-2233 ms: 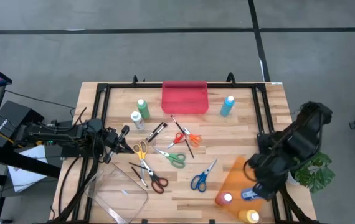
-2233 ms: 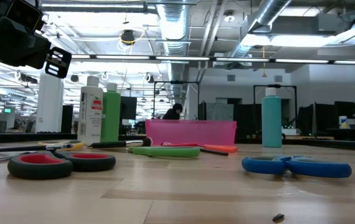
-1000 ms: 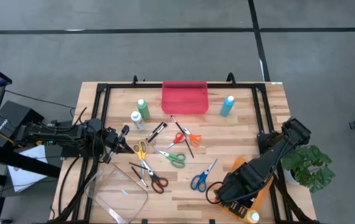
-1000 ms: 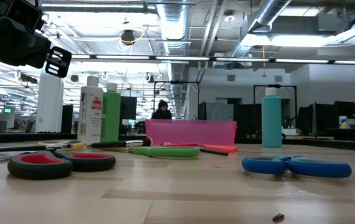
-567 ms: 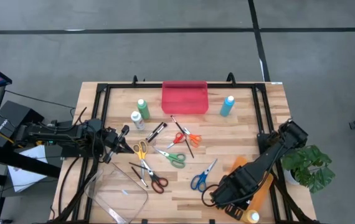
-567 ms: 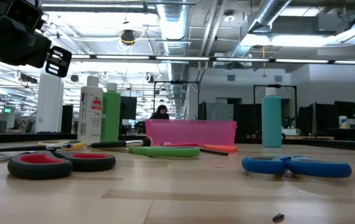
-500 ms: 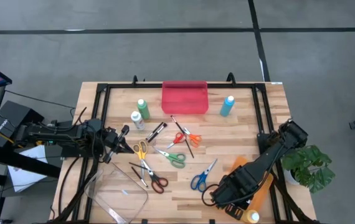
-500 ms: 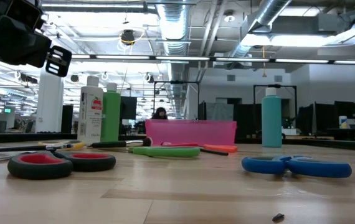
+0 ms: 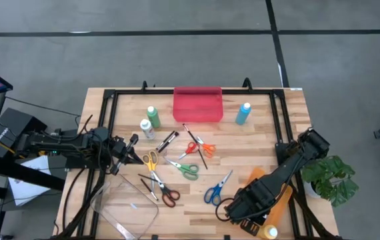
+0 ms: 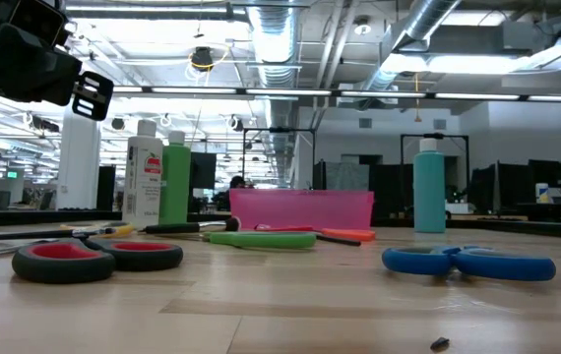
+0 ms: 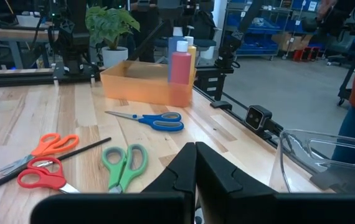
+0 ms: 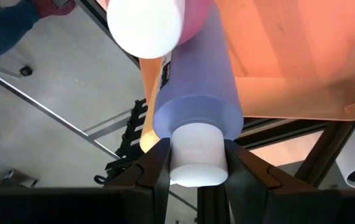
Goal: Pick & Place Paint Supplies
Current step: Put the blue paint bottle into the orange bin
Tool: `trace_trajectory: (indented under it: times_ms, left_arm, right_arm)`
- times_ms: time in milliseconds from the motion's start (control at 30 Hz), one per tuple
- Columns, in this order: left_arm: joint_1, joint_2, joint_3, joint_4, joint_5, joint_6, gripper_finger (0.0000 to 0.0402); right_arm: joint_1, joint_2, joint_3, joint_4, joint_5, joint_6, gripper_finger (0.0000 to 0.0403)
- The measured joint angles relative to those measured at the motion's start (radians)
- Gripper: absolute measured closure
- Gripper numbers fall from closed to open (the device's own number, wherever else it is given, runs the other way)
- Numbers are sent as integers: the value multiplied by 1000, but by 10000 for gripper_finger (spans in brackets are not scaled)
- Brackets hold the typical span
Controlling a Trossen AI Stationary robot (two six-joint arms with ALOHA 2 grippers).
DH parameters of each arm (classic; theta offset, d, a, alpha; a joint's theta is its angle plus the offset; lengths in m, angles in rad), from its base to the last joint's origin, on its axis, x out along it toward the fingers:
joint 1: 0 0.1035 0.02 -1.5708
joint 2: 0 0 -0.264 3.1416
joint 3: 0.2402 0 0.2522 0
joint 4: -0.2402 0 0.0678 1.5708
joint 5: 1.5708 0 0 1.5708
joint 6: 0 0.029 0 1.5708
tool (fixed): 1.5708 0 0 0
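While right claw (image 12: 194, 163) stays clamped on blue bottle (image 12: 196, 102), lowering it

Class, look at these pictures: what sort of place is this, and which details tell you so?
Probably a robotics lab or open industrial workspace. The low view shows exposed ceiling ducts and rows of desks behind the wooden table. Paint bottles and scissors lie between two robot arms on a black frame.

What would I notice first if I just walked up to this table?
Probably the right gripper, low over the orange tray at the table's near right corner, its fingers around the white cap of a blue paint bottle. Next, the colourful scissors scattered mid-table before the red tray.
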Motion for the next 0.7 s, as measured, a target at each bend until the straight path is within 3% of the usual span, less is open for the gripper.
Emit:
trace_trajectory:
  times_ms: [700]
  left_arm:
    - [0,0,0,1,0,0,401]
  right_arm:
    - [12,69,0,19,-14,-81,289]
